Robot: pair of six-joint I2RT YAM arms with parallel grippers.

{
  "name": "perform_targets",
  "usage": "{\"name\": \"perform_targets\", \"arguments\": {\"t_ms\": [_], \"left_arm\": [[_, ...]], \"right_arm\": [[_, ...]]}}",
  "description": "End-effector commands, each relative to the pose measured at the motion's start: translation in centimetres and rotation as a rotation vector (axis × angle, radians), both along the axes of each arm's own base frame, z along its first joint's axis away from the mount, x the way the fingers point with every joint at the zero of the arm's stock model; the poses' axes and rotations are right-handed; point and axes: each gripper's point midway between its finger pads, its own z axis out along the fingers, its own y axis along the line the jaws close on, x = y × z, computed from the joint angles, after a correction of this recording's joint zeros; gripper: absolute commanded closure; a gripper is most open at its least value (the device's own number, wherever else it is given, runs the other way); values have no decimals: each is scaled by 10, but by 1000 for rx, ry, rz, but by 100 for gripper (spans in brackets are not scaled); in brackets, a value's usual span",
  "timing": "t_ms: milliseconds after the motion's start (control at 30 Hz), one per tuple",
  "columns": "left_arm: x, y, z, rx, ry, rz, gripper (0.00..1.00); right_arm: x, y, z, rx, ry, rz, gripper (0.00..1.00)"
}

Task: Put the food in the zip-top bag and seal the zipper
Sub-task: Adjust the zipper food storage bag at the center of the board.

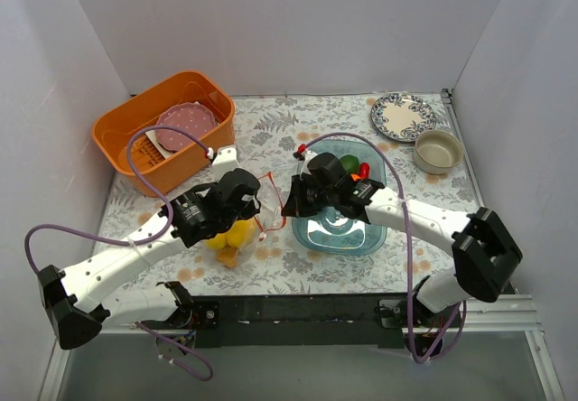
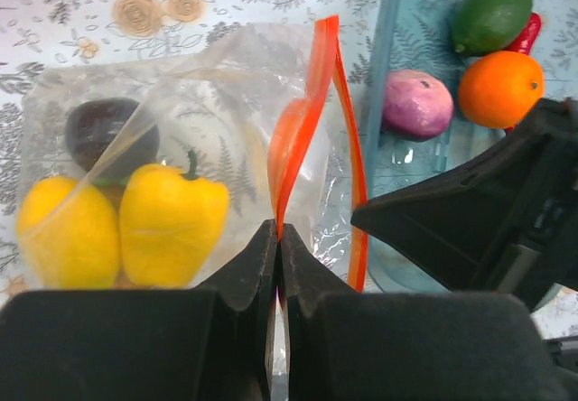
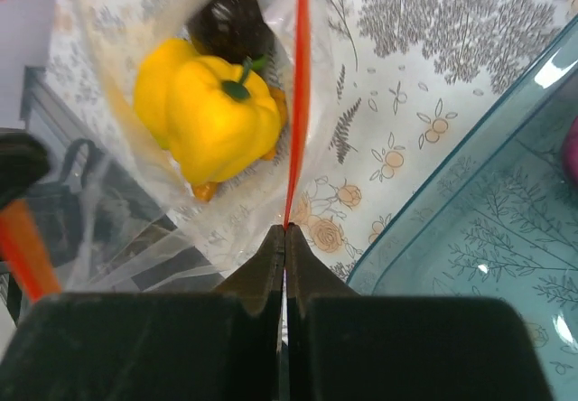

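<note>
Two pinches hold the zip-top bag [image 2: 226,67] open: the left gripper [image 2: 276,238] is clamped on one stretch of the zipper [image 2: 307,103], with yellow pepper [image 2: 172,225], lemon [image 2: 63,234] and a dark fruit [image 2: 104,130] inside, and the right gripper [image 3: 285,231] is clamped on another stretch. To the right, the onion [image 2: 417,103], orange [image 2: 499,88], green fruit [image 2: 492,14] and chili [image 2: 529,31] sit in the blue tray [image 2: 384,76], so one arm should probably release to fetch them while the other holds the mouth wide.
</note>
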Motion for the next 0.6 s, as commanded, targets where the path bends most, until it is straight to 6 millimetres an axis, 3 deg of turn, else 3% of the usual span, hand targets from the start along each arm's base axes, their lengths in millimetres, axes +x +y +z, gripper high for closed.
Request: {"name": "perform_targets", "arguments": {"t_ms": [0, 200, 267, 300, 367, 400, 467, 500, 567], "left_arm": [[9, -19, 8, -27, -28, -61, 100], [6, -34, 2, -53, -3, -128, 100], [6, -39, -1, -66, 2, -144, 100], [4, -42, -3, -73, 12, -157, 100], [3, -46, -5, -81, 23, -170, 100], [2, -48, -6, -86, 31, -180, 100], [1, -51, -3, -93, 37, -191, 100], [0, -53, 0, -102, 34, -198, 100], [0, -54, 6, -119, 25, -203, 100]], "right_arm": [[11, -13, 24, 21, -102, -68, 99], [9, -32, 26, -23, -141, -101, 99], [8, -33, 26, -33, -142, -89, 93], [7, -35, 23, -52, -132, -90, 81], [7, -44, 20, -100, -125, -106, 76], [11, -51, 24, -118, -148, -143, 63], [20, -66, 30, -149, -204, -206, 49], [24, -74, 44, -129, -251, -231, 27], [33, -84, 61, -107, -327, -268, 16]]}}
